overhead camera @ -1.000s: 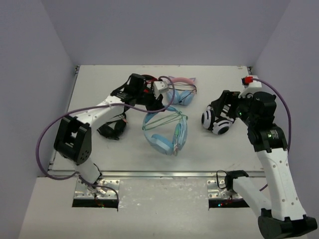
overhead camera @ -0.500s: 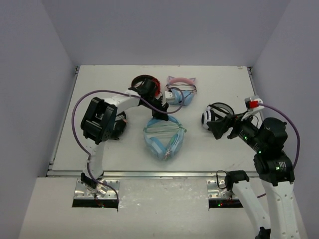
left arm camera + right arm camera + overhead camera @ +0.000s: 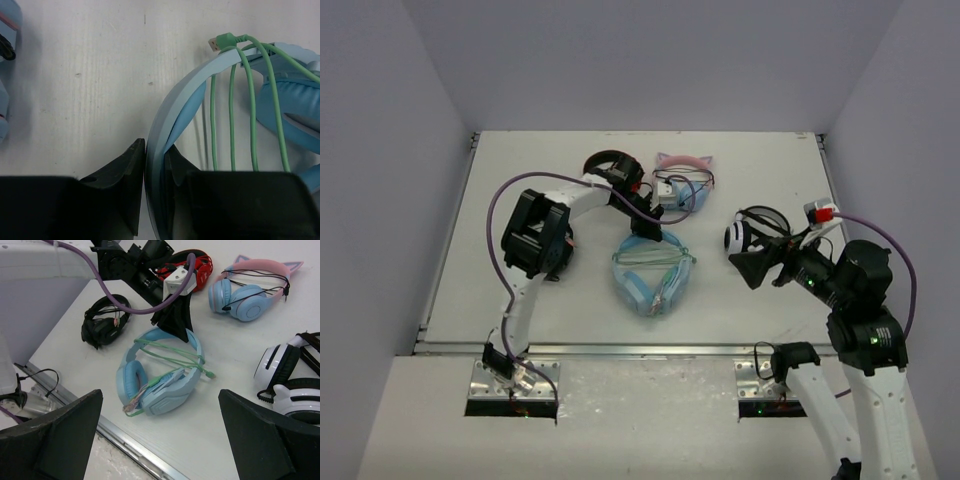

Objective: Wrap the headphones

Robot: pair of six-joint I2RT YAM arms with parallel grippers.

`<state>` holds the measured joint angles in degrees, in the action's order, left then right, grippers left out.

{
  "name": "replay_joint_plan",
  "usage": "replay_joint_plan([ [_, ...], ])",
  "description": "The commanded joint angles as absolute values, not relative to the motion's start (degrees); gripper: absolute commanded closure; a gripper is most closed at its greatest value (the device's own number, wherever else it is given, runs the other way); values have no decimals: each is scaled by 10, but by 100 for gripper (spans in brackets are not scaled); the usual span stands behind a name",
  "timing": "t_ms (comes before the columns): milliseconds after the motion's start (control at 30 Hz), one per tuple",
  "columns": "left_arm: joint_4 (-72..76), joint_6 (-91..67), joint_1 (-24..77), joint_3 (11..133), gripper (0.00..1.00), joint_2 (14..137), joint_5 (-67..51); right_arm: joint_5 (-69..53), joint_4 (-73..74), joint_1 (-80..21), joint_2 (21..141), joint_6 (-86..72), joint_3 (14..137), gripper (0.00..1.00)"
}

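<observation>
The headphones lie flat in the middle of the table, light blue, with the mint-green cable looped several times across the wide headband. The cable's plug sticks out past the band. My left gripper is shut on the far part of the headband, one black finger on each side of it. In the right wrist view the headphones lie ahead of my right gripper, which stands wide open above the table and holds nothing. That gripper hovers right of the headphones.
A pale-blue pair with pink cat ears lies behind the headphones. A white-and-black pair sits just beyond my right gripper. A black pair and a red-and-black pair lie at the left. The metal rail marks the near edge.
My right arm has drawn back from the white-and-black pair and now faces the blue headphones. My left arm has come down, keeping hold of the headband; the headphones shifted slightly.
</observation>
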<state>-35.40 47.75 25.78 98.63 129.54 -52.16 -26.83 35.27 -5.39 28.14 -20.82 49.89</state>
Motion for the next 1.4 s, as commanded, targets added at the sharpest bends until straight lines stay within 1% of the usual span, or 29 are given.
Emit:
replay_joint_plan([
  [0,-370,462,254,993,78,1284,-566,-281,343,-54,276,-212,513,1],
  [267,-299,388,256,959,65,1240,-498,-276,345,-54,265,-214,526,1],
  [400,-271,353,258,957,63,1217,-451,-271,347,-54,264,-209,531,1],
  [600,-232,308,267,955,62,1196,-325,-244,355,-54,260,-198,545,1],
  [700,-215,287,273,954,62,1182,-295,-239,358,-54,262,-195,549,1],
  [767,-195,255,275,957,62,1162,-255,-242,360,-54,272,-190,552,1],
  [800,-184,214,274,955,62,1151,-214,-240,362,-54,275,-188,552,1],
  [867,-153,165,274,952,62,1106,-165,-209,373,-54,286,-183,549,1],
  [900,-138,96,273,927,60,1082,-80,-192,377,-54,287,-178,544,1],
  [933,-105,62,273,903,57,1057,-37,-146,388,-54,288,-174,541,1],
  [967,-89,31,269,877,49,993,-2,-121,395,-54,290,-163,539,1],
  [1000,-75,-30,267,820,19,957,81,-94,403,-54,293,-157,537,1],
  [1033,-57,-53,265,791,0,891,117,-44,421,-54,293,-154,537,1],
  [1067,-55,-74,262,767,0,862,162,-20,429,-54,294,-148,537,1],
  [1100,-62,-125,259,746,0,833,250,-4,435,-54,293,-147,540,1],
  [1133,-89,-147,256,717,0,781,284,1,445,-54,292,-144,541,1],
  [1200,-158,-197,245,700,0,733,372,16,456,-54,287,-135,549,1],
  [1267,-200,-210,237,676,0,663,410,18,476,-54,287,-133,555,1],
  [1300,-216,-209,237,664,0,608,442,18,485,-54,284,-132,560,1],
  [1367,-219,-200,236,622,0,554,462,9,490,-54,280,-128,559,1],
])
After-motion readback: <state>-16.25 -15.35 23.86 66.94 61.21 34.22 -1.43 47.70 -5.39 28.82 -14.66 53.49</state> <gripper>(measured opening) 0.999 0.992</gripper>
